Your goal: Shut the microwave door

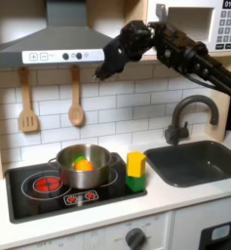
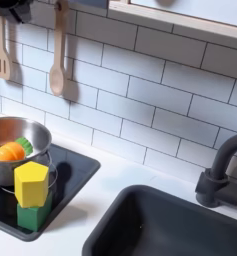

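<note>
The white microwave (image 1: 203,25) sits at the top right of the first exterior view, with its dark keypad panel (image 1: 227,29) at the right end. The microwave door (image 1: 188,21) is the white-framed pale window; a grey bar (image 1: 161,12) stands at its left edge. How far the door stands open cannot be told from here. My black arm reaches from the right across the front of the microwave. My gripper (image 1: 100,71) hangs left of it, below the hood's right end, touching nothing. Its fingers are too dark to separate.
A grey range hood (image 1: 58,44) hangs at upper left. Wooden utensils (image 1: 76,103) hang on the tiled wall. A steel pot (image 1: 83,166) with food sits on the stove, beside a yellow and green block (image 1: 135,169). The faucet (image 1: 190,117) and sink (image 1: 200,161) are at right.
</note>
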